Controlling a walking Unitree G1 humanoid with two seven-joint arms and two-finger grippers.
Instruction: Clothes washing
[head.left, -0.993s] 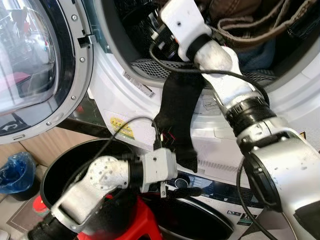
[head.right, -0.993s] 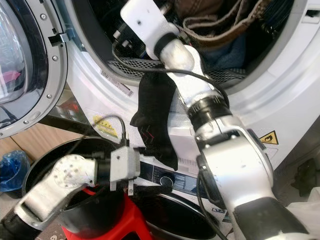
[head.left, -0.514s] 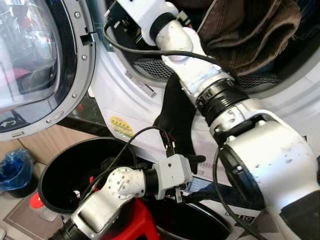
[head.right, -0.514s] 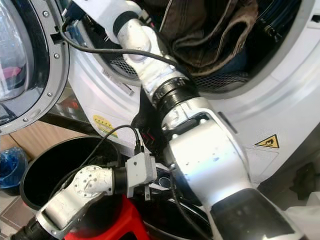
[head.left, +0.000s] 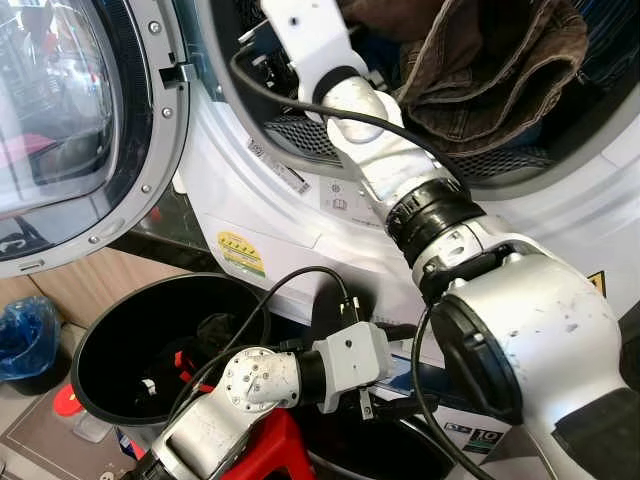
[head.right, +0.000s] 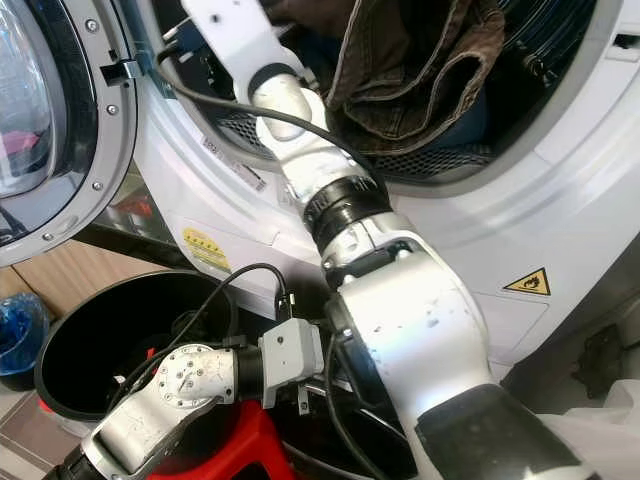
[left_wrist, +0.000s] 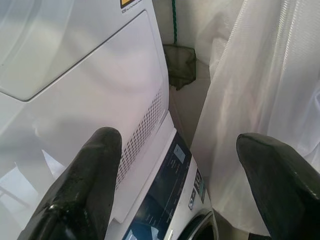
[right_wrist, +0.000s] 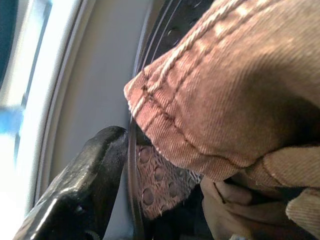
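The right arm (head.left: 400, 180) is reached up into the drum of the washer (head.right: 560, 200), its gripper (right_wrist: 150, 165) at the drum's edge beside brown trousers (head.left: 490, 70), which lie bunched in the opening. One finger (right_wrist: 80, 175) is seen against the smooth grey rim; whether it is apart or closed cannot be told. The left gripper (left_wrist: 185, 175) is held low before the washer's front, fingers (left_wrist: 90, 175) wide apart, nothing between them. A black bin (head.left: 110, 340) is set below the open door (head.left: 70, 130), dark clothes inside.
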